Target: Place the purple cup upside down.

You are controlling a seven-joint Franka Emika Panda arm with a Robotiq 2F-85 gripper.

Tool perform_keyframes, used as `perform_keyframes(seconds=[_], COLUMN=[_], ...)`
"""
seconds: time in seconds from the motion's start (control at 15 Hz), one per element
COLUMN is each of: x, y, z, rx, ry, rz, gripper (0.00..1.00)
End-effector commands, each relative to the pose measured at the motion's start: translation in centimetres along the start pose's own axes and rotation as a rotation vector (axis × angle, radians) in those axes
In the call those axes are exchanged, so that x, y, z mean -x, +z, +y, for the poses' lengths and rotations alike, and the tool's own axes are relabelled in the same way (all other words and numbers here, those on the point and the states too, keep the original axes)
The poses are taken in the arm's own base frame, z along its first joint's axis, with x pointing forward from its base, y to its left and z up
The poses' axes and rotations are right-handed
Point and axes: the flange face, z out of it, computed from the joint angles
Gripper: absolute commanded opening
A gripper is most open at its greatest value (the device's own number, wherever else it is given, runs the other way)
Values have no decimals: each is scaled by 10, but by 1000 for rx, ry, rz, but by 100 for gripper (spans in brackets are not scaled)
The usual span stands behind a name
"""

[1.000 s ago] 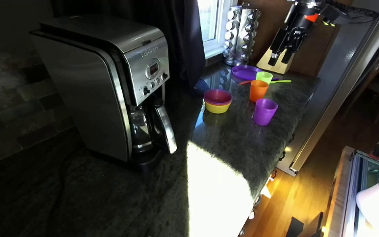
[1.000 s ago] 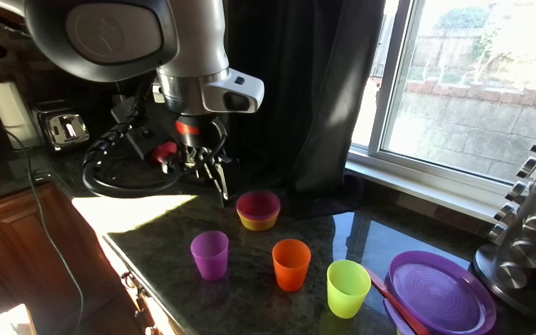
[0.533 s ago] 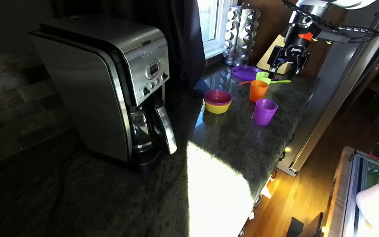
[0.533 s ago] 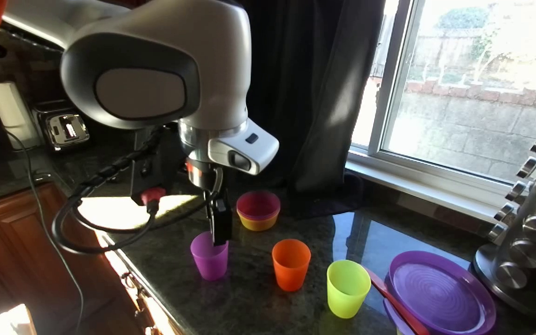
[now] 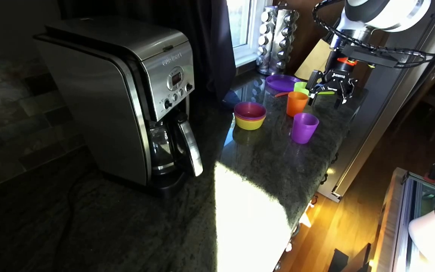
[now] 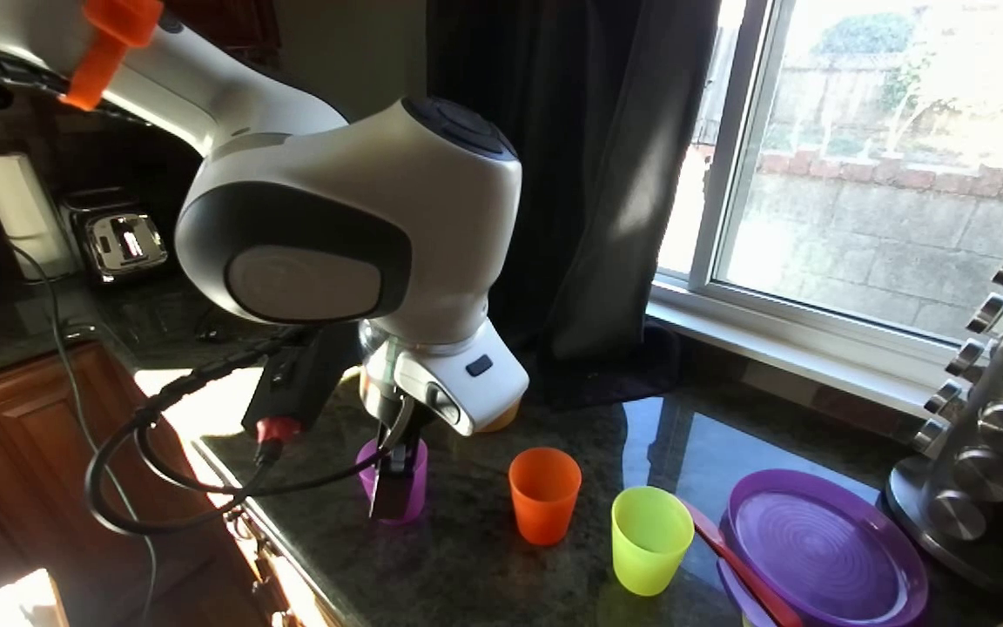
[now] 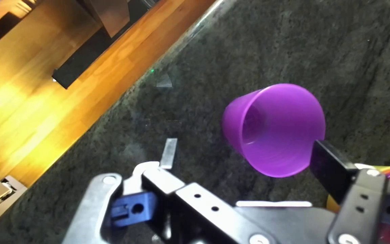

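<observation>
Purple cup (image 7: pixel 283 130), upright, mouth up, on the counter (image 7: pixel 195 101). Gripper (image 7: pixel 244 152), jaws spread wide, near the purple cup; contact cannot be told. From the purple cup outward: orange cup (image 6: pixel 545 501) and stacked bowls (image 5: pixel 249 118) near, green cup (image 6: pixel 651 544) farther, plate (image 6: pixel 819 540) well apart.
</observation>
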Motion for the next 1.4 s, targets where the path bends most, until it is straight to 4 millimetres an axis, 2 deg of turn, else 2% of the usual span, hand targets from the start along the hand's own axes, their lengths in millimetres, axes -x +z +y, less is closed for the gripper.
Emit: perform_keyframes(seconds=[0.0,0.13,0.67,1.0,1.33], x=[0,1,-41,-87,-114], y=[-1,-3,-8,15,41], z=[-1,-2,12,9,-2], rx=[0,-1,-132,-145,-135], ry=[-2,-5,212,373,455], rz=[1,5,-332,-363,-403], gripper=[100,100,100,100,100])
